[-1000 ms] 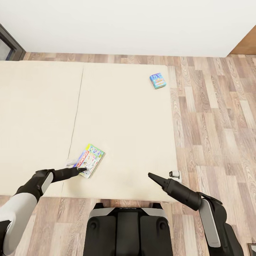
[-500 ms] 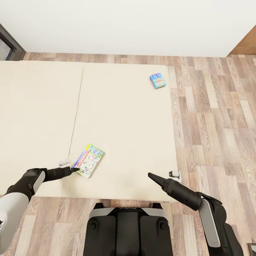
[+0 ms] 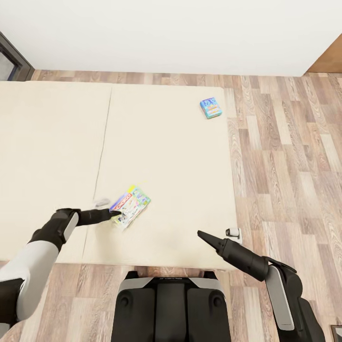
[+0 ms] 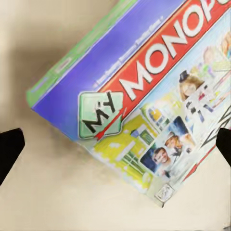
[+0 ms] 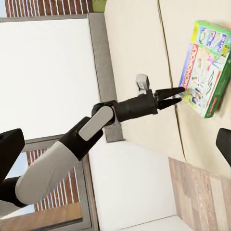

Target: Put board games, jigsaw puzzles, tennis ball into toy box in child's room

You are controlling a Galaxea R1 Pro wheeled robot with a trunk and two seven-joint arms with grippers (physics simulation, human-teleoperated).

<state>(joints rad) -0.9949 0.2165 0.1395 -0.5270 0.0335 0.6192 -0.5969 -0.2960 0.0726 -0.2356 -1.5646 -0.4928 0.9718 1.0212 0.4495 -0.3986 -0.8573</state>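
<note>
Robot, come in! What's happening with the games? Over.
Left gripper at green-edged Monopoly box, grip unclear. Right gripper idle. Small blue game box untouched on cream bed.

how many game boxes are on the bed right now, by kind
Monopoly board game: 1, by the left gripper
small blue game box: 1, at the far right part of the bed
Total: 2
</note>
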